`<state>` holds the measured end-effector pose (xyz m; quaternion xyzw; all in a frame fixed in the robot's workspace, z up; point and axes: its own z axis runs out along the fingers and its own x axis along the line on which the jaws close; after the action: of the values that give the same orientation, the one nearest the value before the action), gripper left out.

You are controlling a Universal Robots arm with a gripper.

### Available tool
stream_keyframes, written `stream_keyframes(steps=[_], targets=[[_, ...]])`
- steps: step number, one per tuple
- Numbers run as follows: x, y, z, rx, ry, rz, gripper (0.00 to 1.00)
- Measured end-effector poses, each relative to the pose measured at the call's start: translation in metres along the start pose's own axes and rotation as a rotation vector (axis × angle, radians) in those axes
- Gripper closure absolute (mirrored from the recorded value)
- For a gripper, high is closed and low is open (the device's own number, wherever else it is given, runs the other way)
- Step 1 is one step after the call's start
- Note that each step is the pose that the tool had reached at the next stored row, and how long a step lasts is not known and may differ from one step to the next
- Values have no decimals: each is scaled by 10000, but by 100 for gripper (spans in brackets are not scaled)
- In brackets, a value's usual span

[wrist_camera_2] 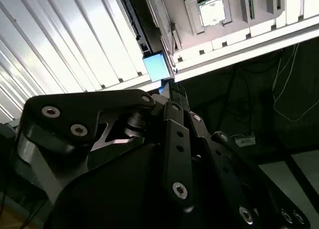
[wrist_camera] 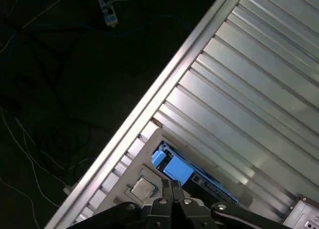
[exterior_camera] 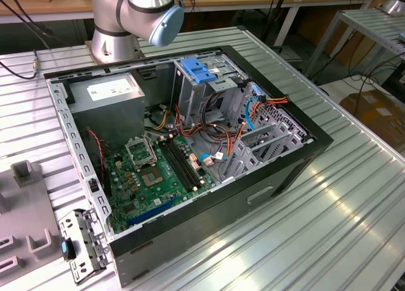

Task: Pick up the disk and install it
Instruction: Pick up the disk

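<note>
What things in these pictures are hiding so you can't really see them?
1. The disk: first wrist view, the gripper covers all but a blue end and a dark edge; its label is hidden.
2. The robot arm: exterior view, cut off by the top edge.
3. The grey tray: cut off at the exterior view's left edge.
</note>
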<state>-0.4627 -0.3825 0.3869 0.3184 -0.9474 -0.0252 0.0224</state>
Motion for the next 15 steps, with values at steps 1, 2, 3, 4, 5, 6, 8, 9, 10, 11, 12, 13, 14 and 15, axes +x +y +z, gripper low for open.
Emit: stream_keyframes(steps=[1,2,3,4,5,6,8,9,10,11,12,13,14,15], targets=[[-5,-4,0,8,19,-308,89],[-5,-4,0,9,19,-315,89],[-5,-4,0,9,19,-323,89],[-5,-4,0,9,20,-333,89],[-5,-4,0,9,21,-341,89],[-5,-4,0,10,21,-354,89],[-6,-5,0,11,25,-417,89],[-5,-5,0,13,29,-488,89],[-6,-5,0,17,37,-608,89],[-7,-5,0,20,44,-735,89],[-8,-6,0,23,53,-872,89],[-8,-6,0,27,62,-1021,89],[-9,-7,0,32,74,-1215,89],[-9,-8,1,40,80,-1364,89]])
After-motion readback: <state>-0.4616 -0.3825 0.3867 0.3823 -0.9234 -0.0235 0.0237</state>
